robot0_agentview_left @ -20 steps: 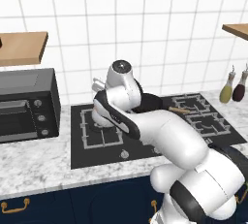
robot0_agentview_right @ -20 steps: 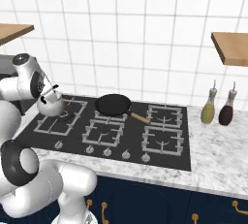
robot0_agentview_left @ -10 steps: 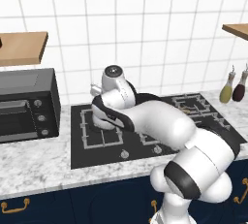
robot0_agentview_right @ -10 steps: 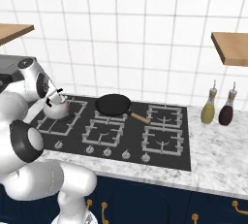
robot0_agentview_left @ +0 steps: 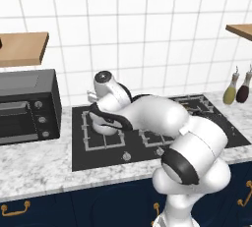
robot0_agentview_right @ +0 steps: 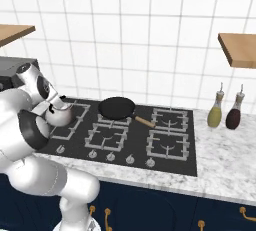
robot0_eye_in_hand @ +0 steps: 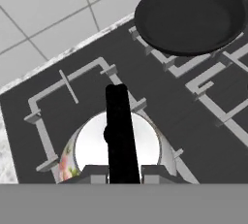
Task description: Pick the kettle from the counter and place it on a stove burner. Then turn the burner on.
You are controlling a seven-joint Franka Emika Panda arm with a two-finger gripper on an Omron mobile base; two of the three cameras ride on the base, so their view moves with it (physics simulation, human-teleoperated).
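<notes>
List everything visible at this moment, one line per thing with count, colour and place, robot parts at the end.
kettle: one, glossy white-silver with black handle, over the large left burner, held by its handle.
stove burner: one, grey square grate on black glass, left end of the hob.
frying pan: one, black with a wooden handle, on a rear burner right of the kettle.
smaller burners: four, grey grates, middle and right of the hob.
knobs: five, grey, along the hob's front edge.
counter: one, pale marbled stone, around the hob.
bottles: two, one yellow-green, one dark, on the counter right of the hob.
toaster oven: one, black, on the counter left of the hob.
wooden shelves: two, on the tiled wall.
gripper: one, dark tips, shut on the kettle handle.
</notes>
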